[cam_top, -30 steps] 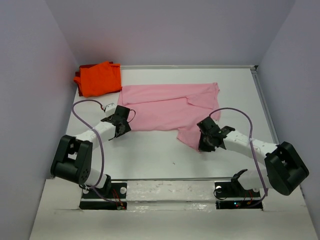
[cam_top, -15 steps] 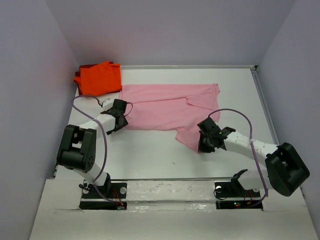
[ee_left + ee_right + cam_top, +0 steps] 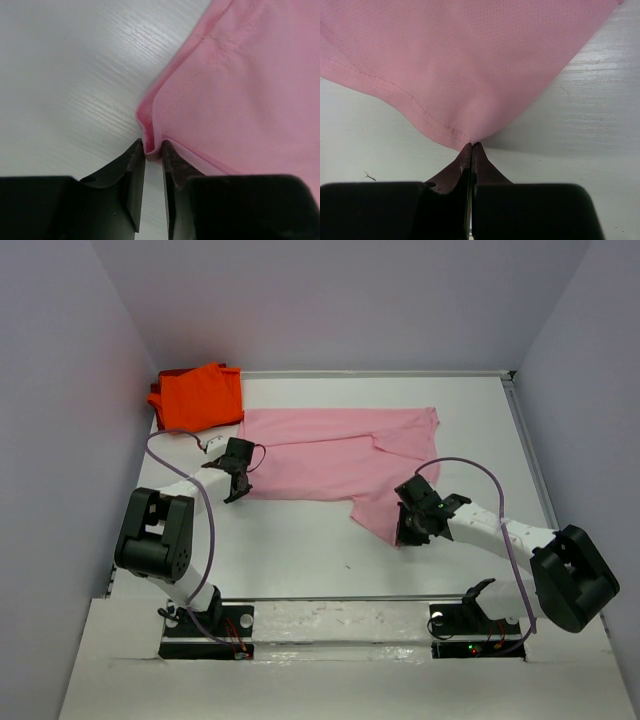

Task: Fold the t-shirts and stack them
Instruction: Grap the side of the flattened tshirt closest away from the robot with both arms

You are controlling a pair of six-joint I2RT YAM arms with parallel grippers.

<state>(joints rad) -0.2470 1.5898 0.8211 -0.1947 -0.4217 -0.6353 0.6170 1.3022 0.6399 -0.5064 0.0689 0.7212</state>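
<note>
On table [image 3: 300, 550], pink t-shirt [image 3: 330, 455] spread, long axis left-right

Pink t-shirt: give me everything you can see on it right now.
The light pink cloth t-shirt is soft and fine-knit with stitched hems. It lies spread and wrinkled across the middle of the white table, one flap trailing near-right. The left gripper is slightly open around its near-left corner; the right gripper is shut on the flap's tip. Its far-left corner is close to the folded orange shirt; contact unclear.
</note>
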